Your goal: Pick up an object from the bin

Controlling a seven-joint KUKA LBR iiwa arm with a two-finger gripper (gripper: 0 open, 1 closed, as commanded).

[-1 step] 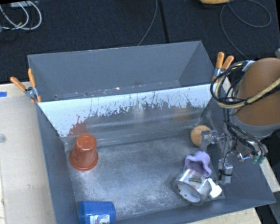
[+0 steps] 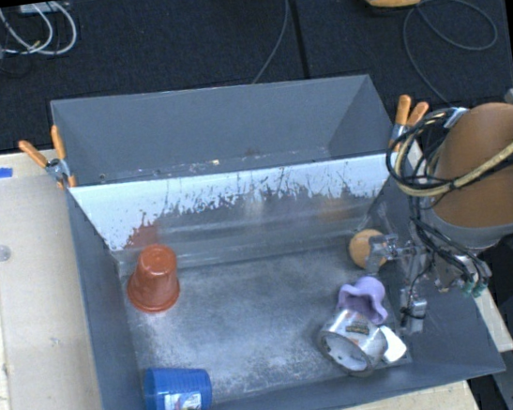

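Silver-and-white item [image 2: 354, 343] lies tipped, mouth pointing lower left, beside the pincer [image 2: 411, 316], whose grip state cannot be told.

The tan rounded item [image 2: 365, 248] just above the purple flared piece [image 2: 364, 298] is covered on its right side by wrist hardware [image 2: 439, 259], so its kind cannot be determined. The crumpled silver-and-white item [image 2: 352, 349] directly below the purple flared piece is overlapped by it along the upper edge, and its print is too small to read. The tool [image 2: 413, 316] is just right of the purple flared piece. Its outline is too small and dark to resolve, and contact with any item cannot be determined. The label on the blue cup [image 2: 179, 392], well to the lower left of the purple flared piece, is illegible.
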